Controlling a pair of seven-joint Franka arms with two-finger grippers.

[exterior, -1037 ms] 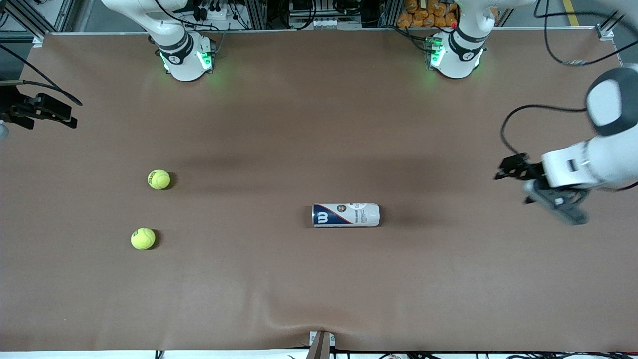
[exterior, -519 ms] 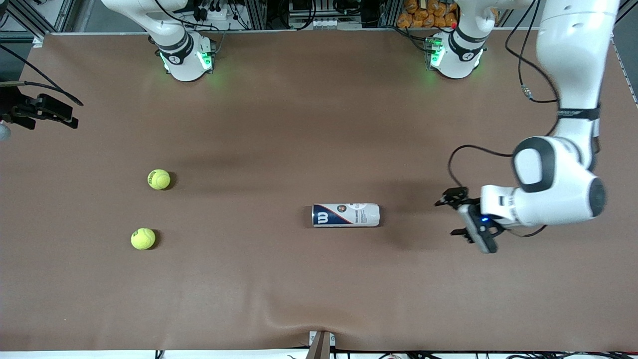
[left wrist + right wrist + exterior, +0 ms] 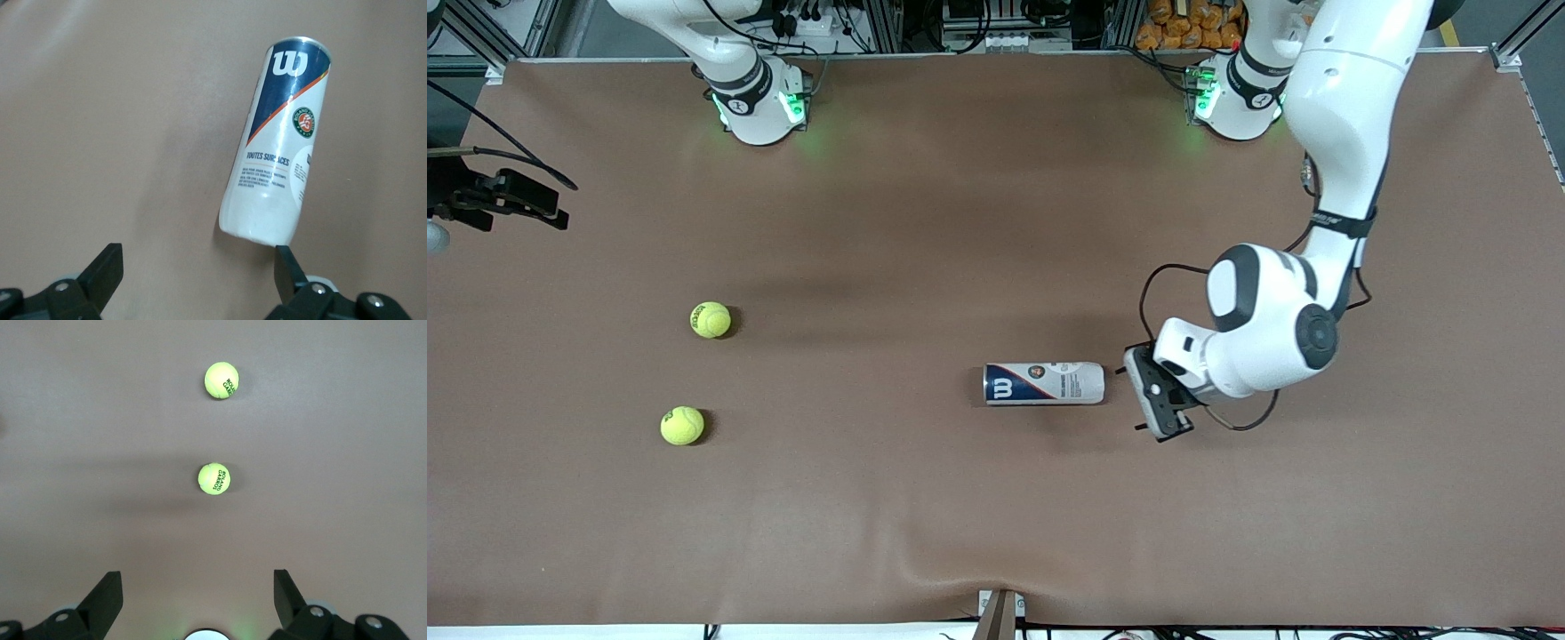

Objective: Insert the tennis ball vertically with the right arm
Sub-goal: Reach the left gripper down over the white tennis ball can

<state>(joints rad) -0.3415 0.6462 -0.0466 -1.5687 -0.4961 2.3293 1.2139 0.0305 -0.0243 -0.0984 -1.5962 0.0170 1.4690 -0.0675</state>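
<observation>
Brown worktop (image 3: 925,507) throughout. Right gripper (image 3: 198,597) mostly cut off at the front view's edge toward the right arm's end; only dark parts there. Jaws wide apart in the right wrist view, holding nothing, two yellow tennis balls (image 3: 214,479) (image 3: 221,380) well ahead of them, apart from each other. Left gripper (image 3: 193,270) just beside the white end of a Wilson ball can (image 3: 1044,383) lying on its side mid-worktop, jaws spread wide and empty. Can's contents hidden; whether its ends are capped, cannot tell. Balls (image 3: 682,425) (image 3: 711,319) toward the right arm's end, well apart from the can.
</observation>
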